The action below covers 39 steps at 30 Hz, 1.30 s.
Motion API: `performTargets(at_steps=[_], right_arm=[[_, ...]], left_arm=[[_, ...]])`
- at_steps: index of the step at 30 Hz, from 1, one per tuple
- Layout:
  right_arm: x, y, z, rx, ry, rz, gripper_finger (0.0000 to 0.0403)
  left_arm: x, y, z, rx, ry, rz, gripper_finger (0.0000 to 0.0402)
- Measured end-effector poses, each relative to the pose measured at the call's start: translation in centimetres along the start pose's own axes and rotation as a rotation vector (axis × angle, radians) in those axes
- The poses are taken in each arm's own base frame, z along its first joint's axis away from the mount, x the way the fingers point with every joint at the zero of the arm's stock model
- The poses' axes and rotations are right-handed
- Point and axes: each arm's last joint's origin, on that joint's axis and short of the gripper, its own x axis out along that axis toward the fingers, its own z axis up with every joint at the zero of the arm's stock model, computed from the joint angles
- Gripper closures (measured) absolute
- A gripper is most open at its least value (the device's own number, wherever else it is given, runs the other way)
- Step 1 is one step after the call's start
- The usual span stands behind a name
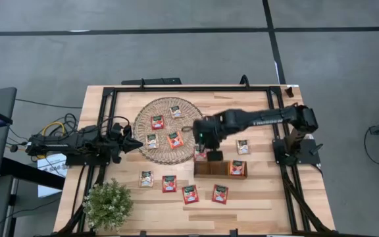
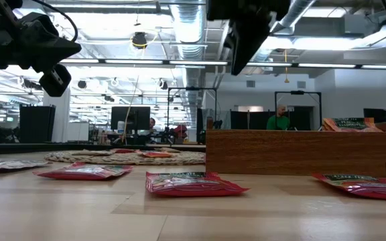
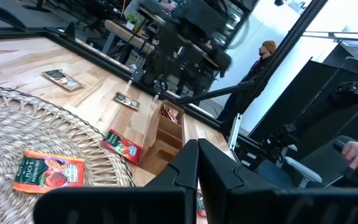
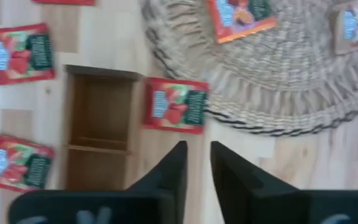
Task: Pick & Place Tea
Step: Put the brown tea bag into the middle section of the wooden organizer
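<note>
Left to right: potted plant [image 1: 108, 204] at the counter's [image 1: 262, 207] near corner; left end effector [image 1: 134, 145] pressed together beside wicker mat [image 1: 168, 129]; tea sachets [image 1: 175, 139] scattered on mat and counter; right end effector [image 1: 201, 146], slightly spread and empty, above wooden tray [image 1: 220, 168], red sachet [image 4: 176, 104] alongside.

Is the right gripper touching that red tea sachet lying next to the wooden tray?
Apart. In the right wrist view the right gripper has empty fingers with bare table between them, and the red tea sachet lies flat beyond the tips beside the wooden tray.
</note>
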Motion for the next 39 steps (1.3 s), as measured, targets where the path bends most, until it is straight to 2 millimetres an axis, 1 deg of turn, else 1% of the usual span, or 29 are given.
performTargets(at_steps=[3, 5, 12, 16, 20, 24, 29, 35, 39], right_arm=[[0.0, -1.7, -0.8, 0.026, 0.055, -0.006, 0.0305], [0.5, -2.8, -1.8, 0.057, 0.127, -0.002, 0.0288], [3.5, -5.6, -7.8, 0.164, 0.495, 0.092, 0.0249], [5.5, -6.7, -10.9, 0.24, 0.603, 0.163, 0.0239], [6.9, -7.4, -13.1, 0.284, 0.647, 0.195, 0.0235], [7.8, -7.2, -13.9, 0.283, 0.63, 0.192, 0.0239], [7.7, -5.9, -14.5, 0.242, 0.537, 0.173, 0.0249], [7.1, -4.1, -16.1, 0.199, 0.437, 0.072, 0.0257], [6.9, -3.6, -16.5, 0.182, 0.377, -0.029, 0.0262]], left_arm=[[0.0, -0.1, 0.1, -0.001, -0.011, -0.008, 0.0402], [0.0, -0.1, 0.2, 0.0, -0.019, -0.015, 0.0402], [0.0, -0.2, 0.3, -0.006, -0.029, -0.021, 0.0402], [0.0, -0.2, 0.3, -0.006, -0.031, -0.022, 0.0402], [0.0, -0.2, 0.3, -0.006, -0.033, -0.021, 0.0402], [0.0, -0.2, 0.3, -0.006, -0.033, -0.021, 0.0402], [0.0, -0.2, 0.3, -0.012, -0.033, -0.02, 0.0402], [0.0, -0.2, 0.3, -0.022, -0.026, -0.016, 0.0402], [0.0, -0.1, 0.2, -0.022, -0.023, -0.013, 0.0402]])
